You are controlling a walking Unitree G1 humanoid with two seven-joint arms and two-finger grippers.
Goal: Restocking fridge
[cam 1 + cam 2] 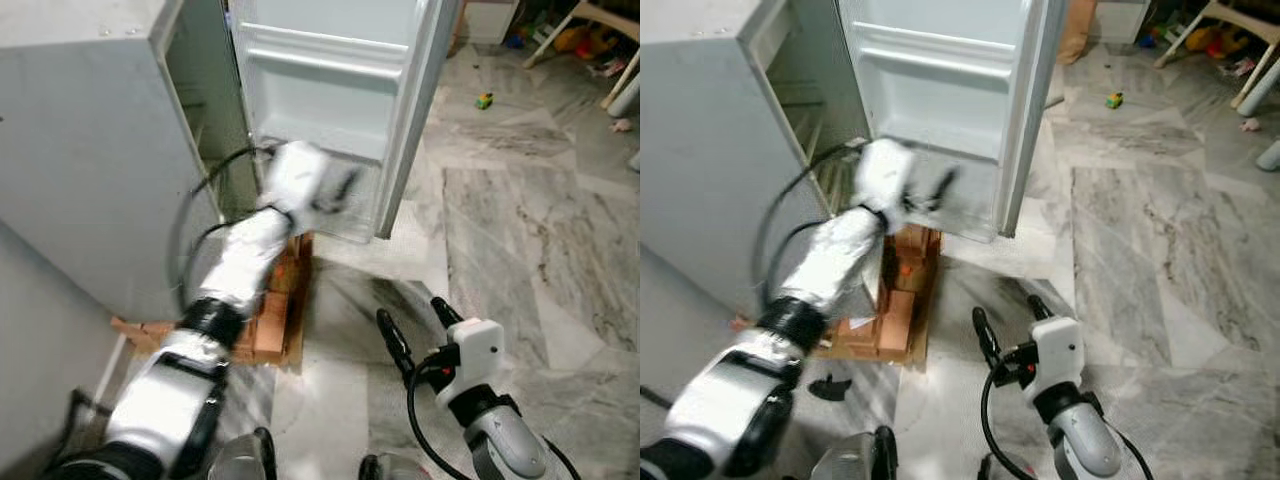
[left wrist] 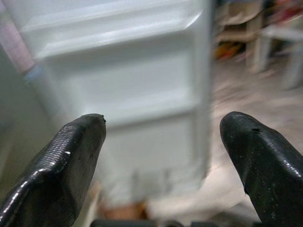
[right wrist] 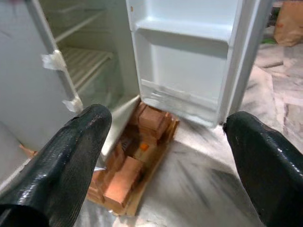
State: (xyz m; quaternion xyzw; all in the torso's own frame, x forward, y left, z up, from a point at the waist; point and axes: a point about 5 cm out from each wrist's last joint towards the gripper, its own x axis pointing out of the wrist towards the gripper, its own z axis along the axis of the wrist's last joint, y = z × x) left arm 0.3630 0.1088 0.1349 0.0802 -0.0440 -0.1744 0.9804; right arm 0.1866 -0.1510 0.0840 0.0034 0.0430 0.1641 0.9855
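The fridge [image 1: 90, 150], a small grey-white unit, stands at the robot's front left on a stack of reddish bricks [image 3: 137, 165] laid over cardboard on the marble floor [image 1: 520, 240]. Its door [image 1: 340, 110] is swung wide open, so the white inner door shelves [image 3: 189, 30] are shown, and wire racks [image 3: 87, 59] can be seen inside the cabinet.

The left gripper [image 1: 335, 190] is raised at the lower part of the open door, blurred in the head views; in the left wrist view its two black fingers [image 2: 61, 161] are spread wide apart with nothing between them, pointed at the door's inner shelves.

The right gripper [image 1: 418, 325] is held low over the floor, well apart from the fridge, with its fingers [image 3: 61, 161] also spread wide and empty, aimed toward the bricks and the bottom of the door.

A small toy [image 1: 484, 100] lies on the floor beyond the door, and cluttered furniture is seen farther back.
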